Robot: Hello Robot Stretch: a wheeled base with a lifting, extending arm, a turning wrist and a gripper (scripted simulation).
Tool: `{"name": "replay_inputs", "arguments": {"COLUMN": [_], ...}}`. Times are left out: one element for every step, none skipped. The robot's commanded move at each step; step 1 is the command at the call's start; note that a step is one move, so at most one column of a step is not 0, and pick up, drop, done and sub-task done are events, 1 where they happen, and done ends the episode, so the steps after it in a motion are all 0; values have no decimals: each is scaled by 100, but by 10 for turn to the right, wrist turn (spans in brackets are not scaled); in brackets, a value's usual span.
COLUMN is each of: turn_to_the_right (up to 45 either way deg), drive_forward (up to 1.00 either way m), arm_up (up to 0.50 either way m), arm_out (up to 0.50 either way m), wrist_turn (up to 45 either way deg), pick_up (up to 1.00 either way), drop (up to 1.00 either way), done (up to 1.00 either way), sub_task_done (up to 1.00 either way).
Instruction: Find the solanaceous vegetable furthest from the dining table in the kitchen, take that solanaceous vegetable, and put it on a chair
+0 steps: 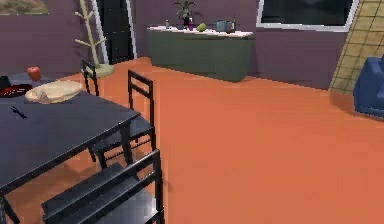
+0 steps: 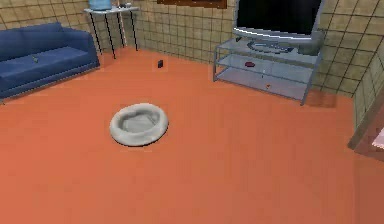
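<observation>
Jaws: cannot tell how mine stand. Small red round thing (image 1: 34, 72) sits on far corner of dark dining table (image 1: 60, 135), just beside flat tan thing (image 1: 52, 92). Cannot tell where it lies from my jaws. Three dark chairs at table: near chair (image 1: 112, 192), middle chair (image 1: 141, 90), far chair (image 1: 90, 73). Green cupboard (image 1: 200, 55) by back wall holds plant (image 1: 186, 12) and small yellow-green lump (image 1: 202, 27). Arm side view: white round pet bed (image 2: 139, 124) on orange floor (image 2: 250, 160), blue sofa (image 2: 40, 55), TV (image 2: 278, 18) on glass stand (image 2: 265, 68).

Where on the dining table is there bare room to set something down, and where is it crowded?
Bare: the dining table's near stretch, bordered by the chairs. Crowded: its far end, with a tan board and a red round thing.
</observation>
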Motion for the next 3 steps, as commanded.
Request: {"name": "replay_inputs", "arguments": {"turn_to_the_right": [300,0,-330], "drive_forward": [0,80,0], "arm_up": [0,0,0], "arm_out": [0,0,0], "wrist_turn": [0,0,0], "pick_up": [0,0,0], "drop": [0,0,0], "done": [0,0,0], "sub_task_done": [0,0,0]}}
